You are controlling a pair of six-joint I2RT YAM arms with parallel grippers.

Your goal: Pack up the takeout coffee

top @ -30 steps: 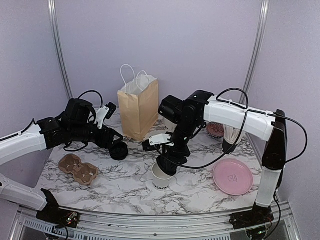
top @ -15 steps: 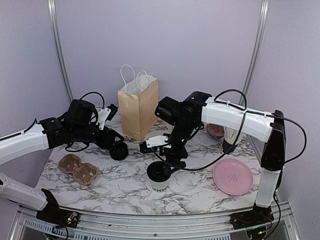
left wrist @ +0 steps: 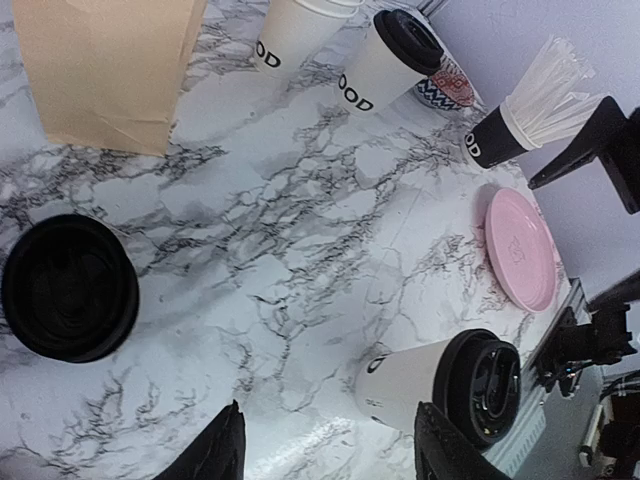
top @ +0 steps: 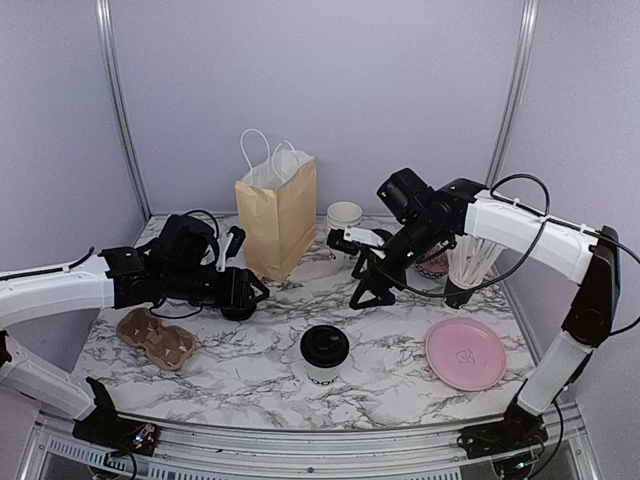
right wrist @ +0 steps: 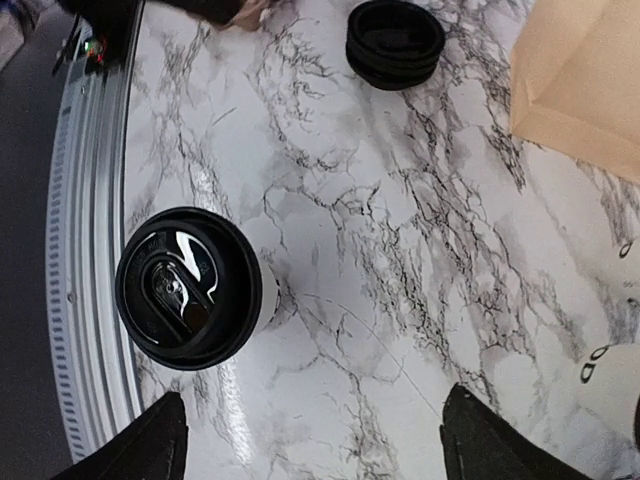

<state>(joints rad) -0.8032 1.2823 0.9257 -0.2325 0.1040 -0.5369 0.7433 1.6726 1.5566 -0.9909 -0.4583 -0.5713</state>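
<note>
The takeout coffee, a white paper cup with a black lid and dark lettering, stands upright alone near the table's front middle. It also shows in the left wrist view and from above in the right wrist view. My right gripper hangs open above the table, behind and to the right of the cup, with nothing between its fingers. My left gripper is open and empty too, well above the table to the cup's left.
A brown paper bag stands upright at the back. A stack of black lids lies under the left wrist. A cardboard cup carrier is front left, a pink plate front right. White cups, another lidded cup, a straw holder and a patterned bowl stand behind.
My right gripper has opened, lifted off the cup, which now wears its black lid, and drawn back to the right. The left gripper has shifted slightly right.
</note>
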